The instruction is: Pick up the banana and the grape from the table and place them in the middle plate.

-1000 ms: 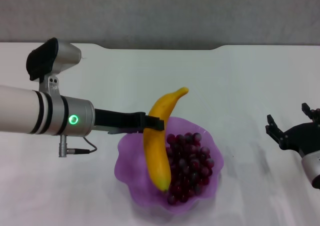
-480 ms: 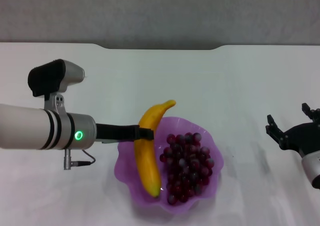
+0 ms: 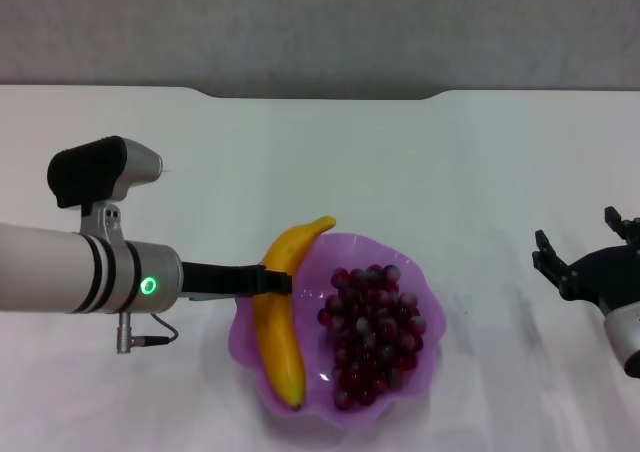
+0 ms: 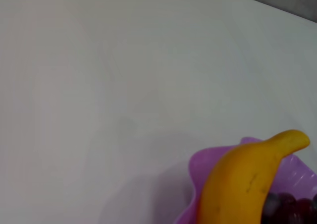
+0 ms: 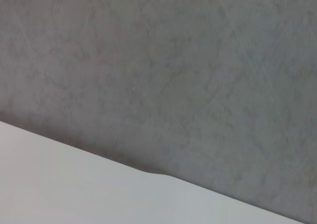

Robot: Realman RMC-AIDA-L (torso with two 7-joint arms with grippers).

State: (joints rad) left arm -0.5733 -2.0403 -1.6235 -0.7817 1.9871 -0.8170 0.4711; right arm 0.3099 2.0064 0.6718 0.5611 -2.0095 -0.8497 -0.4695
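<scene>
Lowered curved banana [image 3: 277, 322] pinched by left jaws [image 3: 268, 280], scalloped purple plate [image 3: 420, 362], right jaws [image 3: 585, 262] spread

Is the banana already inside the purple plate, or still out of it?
Mostly inside: the banana lies in the middle plate, stem overhanging its rim.

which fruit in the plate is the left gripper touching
The banana. The left gripper is at its upper half, by the plate's left rim. The grapes lie beside it, untouched. The right gripper is far off to the right.
</scene>
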